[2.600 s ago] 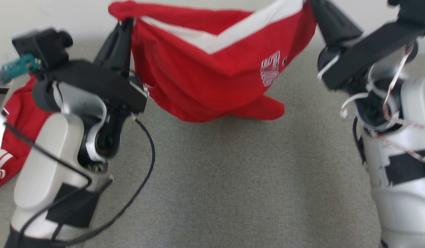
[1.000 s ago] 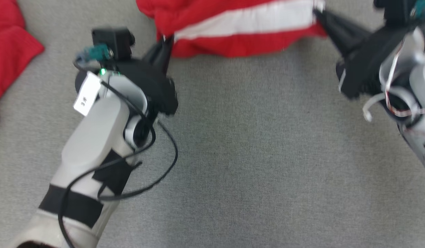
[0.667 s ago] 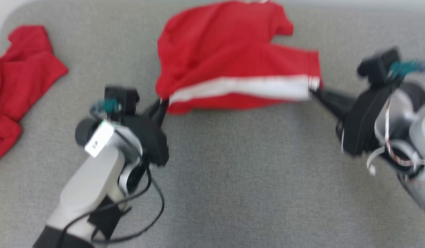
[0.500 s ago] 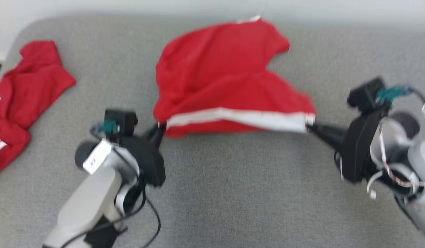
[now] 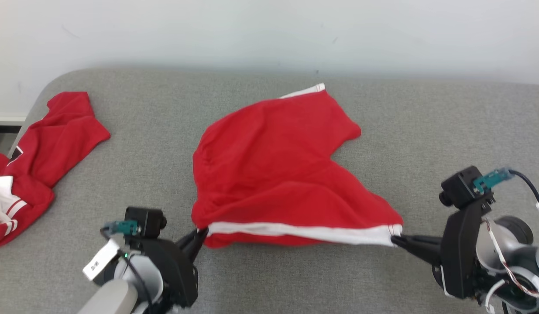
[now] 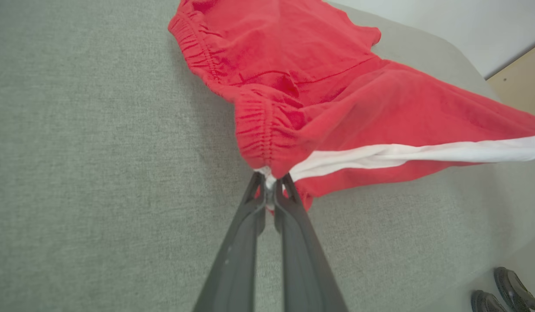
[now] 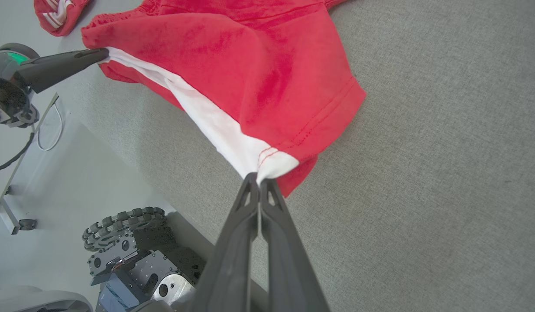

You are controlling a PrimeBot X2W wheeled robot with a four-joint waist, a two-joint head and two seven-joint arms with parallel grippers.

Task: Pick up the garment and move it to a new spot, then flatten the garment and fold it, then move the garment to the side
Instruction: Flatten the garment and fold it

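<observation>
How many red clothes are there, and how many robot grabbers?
Red clothes: 2, the shorts and the crumpled heap at the left edge.
Grippers: 2, the left gripper and the right gripper, both shut on the shorts.
Total: 4

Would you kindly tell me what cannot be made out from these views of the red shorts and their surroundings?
- Head view: the underside of the red shorts is hidden by their own top layer.
- Head view: the second red garment is crumpled and cut off by the left edge, so its type is unclear.
- Left wrist view: the dark shoes are small, in the corner, and one is cut by the bottom edge.
</observation>
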